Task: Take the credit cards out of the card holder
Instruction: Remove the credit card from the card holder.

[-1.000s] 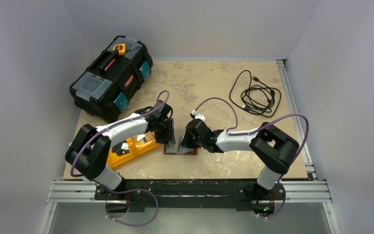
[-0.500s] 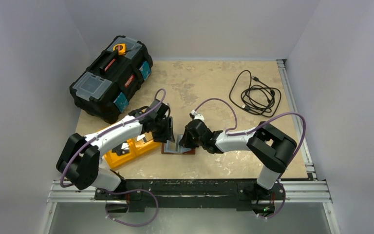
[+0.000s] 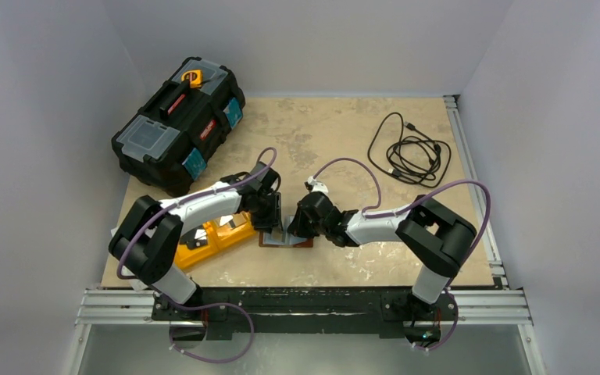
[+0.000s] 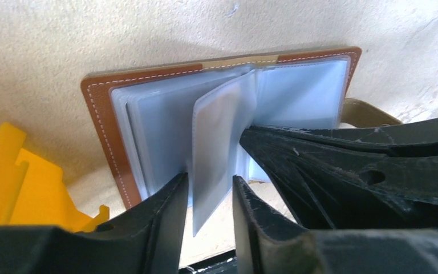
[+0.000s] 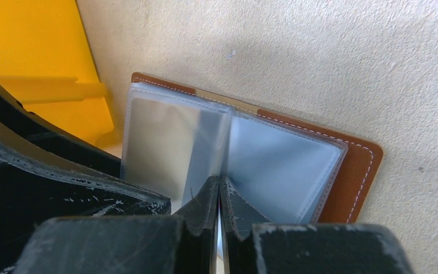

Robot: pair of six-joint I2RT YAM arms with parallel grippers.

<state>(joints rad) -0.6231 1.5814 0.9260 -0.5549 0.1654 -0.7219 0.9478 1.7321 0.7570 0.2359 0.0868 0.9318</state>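
Observation:
The brown leather card holder [image 3: 287, 241] lies open on the table between my two grippers. Its pale grey-blue plastic sleeves [image 4: 148, 114] fan upward. My left gripper [image 4: 210, 188] is open, with one raised sleeve [image 4: 219, 131] standing between its fingers. My right gripper [image 5: 219, 191] is shut on a sleeve at the spine of the card holder [image 5: 285, 160]. In the top view the left gripper [image 3: 272, 223] and right gripper [image 3: 295, 229] nearly touch over the holder. I cannot make out any card inside the frosted sleeves.
An orange tray [image 3: 207, 238] sits just left of the holder, under the left arm, and shows in the right wrist view [image 5: 51, 57]. A black toolbox [image 3: 178, 123] stands at the back left. A coiled black cable [image 3: 410, 152] lies at the back right.
The left arm's elbow swung out to the left and came back in. Both grippers stayed at the card holder.

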